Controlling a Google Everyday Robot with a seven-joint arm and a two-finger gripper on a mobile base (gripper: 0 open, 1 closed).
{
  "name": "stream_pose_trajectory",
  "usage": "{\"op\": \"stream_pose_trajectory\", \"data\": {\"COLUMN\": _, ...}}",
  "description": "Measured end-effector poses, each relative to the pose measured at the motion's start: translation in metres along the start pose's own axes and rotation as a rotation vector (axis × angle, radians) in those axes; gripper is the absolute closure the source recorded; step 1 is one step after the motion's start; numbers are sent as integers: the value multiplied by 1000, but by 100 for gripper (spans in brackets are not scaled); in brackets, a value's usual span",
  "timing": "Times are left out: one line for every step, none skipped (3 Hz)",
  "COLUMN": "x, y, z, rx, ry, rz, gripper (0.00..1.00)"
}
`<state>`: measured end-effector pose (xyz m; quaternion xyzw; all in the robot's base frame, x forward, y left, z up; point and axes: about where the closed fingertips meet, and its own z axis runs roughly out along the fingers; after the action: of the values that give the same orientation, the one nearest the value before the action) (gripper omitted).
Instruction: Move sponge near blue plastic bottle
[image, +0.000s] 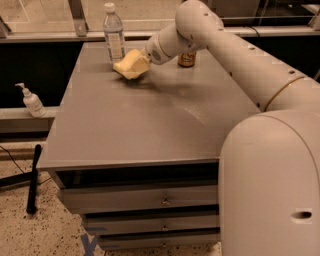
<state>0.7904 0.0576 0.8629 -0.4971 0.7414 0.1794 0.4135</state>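
The pale yellow sponge (128, 66) is in my gripper (140, 62), which is opening, at the far left part of the grey table (125, 125). The sponge hangs just above the tabletop, with its shadow underneath. The blue plastic bottle (114, 34), clear with a white cap and a pale label, stands upright at the table's far edge. It is just behind and left of the sponge, with a small gap between them. My arm reaches in from the right.
A gold-brown can (187, 60) stands behind my arm at the far edge. A small white pump bottle (31, 100) sits on a ledge left of the table. Drawers (162, 201) run below the table front. A black bar (33, 177) lies on the floor.
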Motion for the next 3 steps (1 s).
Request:
{"op": "stream_pose_trajectory", "data": {"x": -1, "y": -2, "z": 4, "rx": -2, "ry": 8, "rz": -1, "gripper": 61}}
{"op": "stream_pose_trajectory", "data": {"x": -1, "y": -3, "z": 6, "rx": 0, "ry": 14, "rz": -2, "gripper": 38}}
{"op": "stream_pose_trajectory", "data": {"x": -1, "y": -6, "z": 6, "rx": 5, "ry": 16, "rz": -4, "gripper": 15}}
